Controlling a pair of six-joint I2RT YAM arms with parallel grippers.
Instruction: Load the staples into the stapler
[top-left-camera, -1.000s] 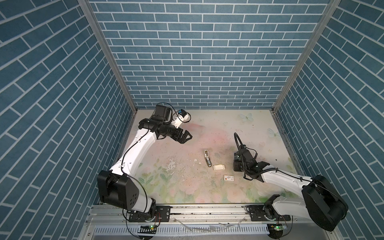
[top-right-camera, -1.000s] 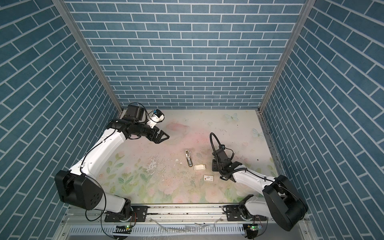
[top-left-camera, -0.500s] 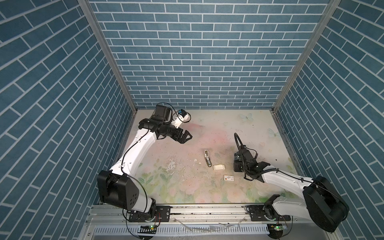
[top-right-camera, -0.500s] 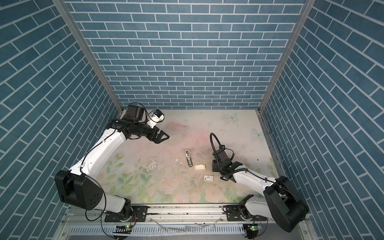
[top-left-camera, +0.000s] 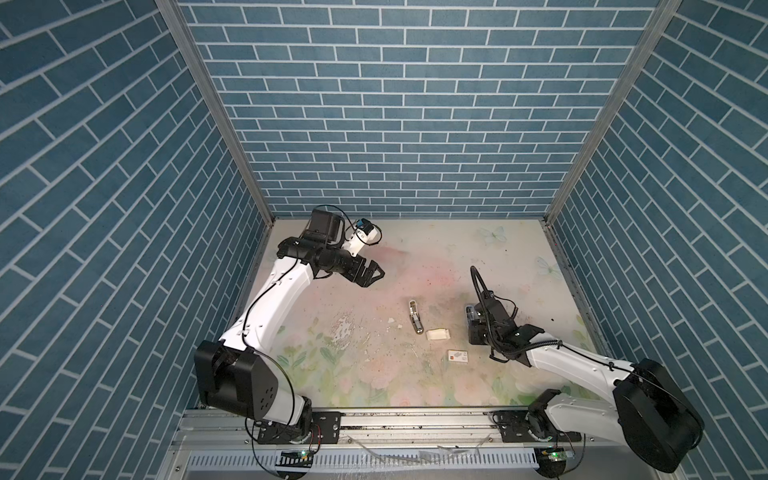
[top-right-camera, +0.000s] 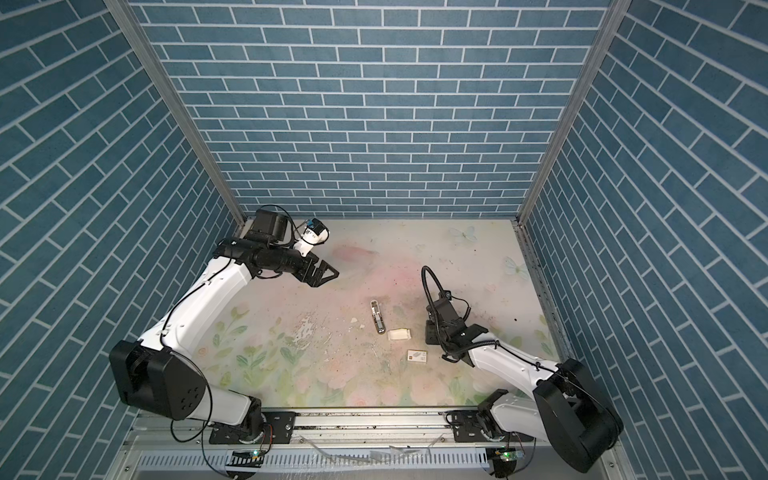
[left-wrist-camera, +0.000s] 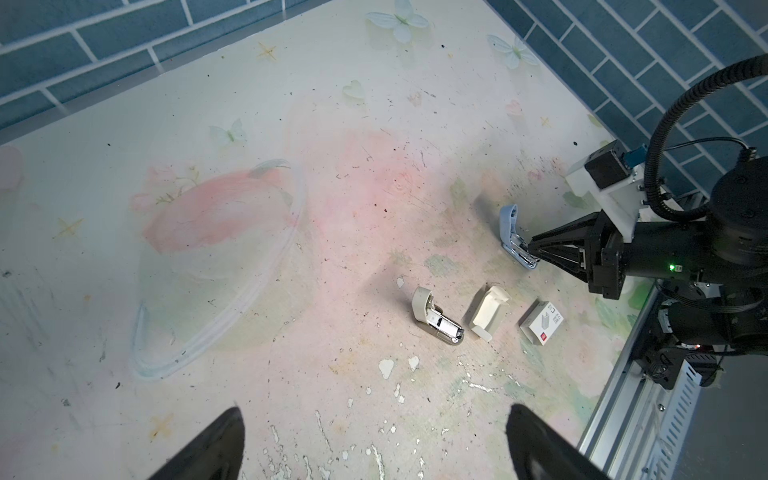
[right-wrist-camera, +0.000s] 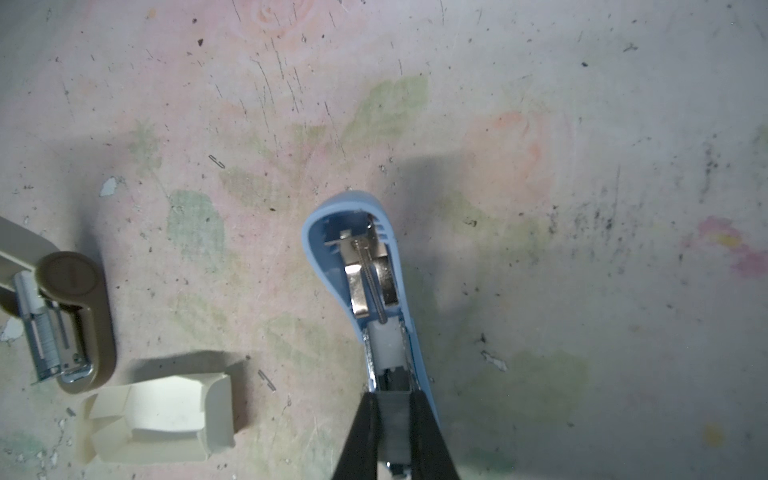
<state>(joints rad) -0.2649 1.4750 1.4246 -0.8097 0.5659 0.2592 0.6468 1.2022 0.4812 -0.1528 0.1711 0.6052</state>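
**Bimanual cell, staple-loading stage.** The right gripper (right-wrist-camera: 392, 401) is closed narrowly on a dark-grey staple strip (right-wrist-camera: 394, 419). Its two black fingers (right-wrist-camera: 363, 432) pinch the strip from either side. The strip lies in line with the open magazine channel of the blue stapler (right-wrist-camera: 353, 249). The stapler rests on the floral tabletop (right-wrist-camera: 582, 166) with its lid swung up, exposing the spring and white pusher. Whether the strip is seated in the channel or only at its mouth cannot be told.

In the left wrist view, the right gripper's tip meets the blue stapler (left-wrist-camera: 513, 232) at its low end. The left gripper (top-left-camera: 371, 274) hangs well apart towards the far left of the table, jaws spread wide and empty.

Between the arms lie three further items:
- a beige stapler (top-left-camera: 414, 318), also opened;
- a cream cardboard tray (top-left-camera: 438, 333) just beside it, which appears empty;
- a white staple box (top-left-camera: 457, 356) nearer the front rail.

**Step in hand (judged):** inserting the strip into the blue stapler's magazine.

**Next move (judged):** it calls for laying the strip flat along the rail and releasing without dragging it back out. The lid is then folded down until it latches. The light stapler may slide or tip under the push, so steadying its base with the idle left arm would help.
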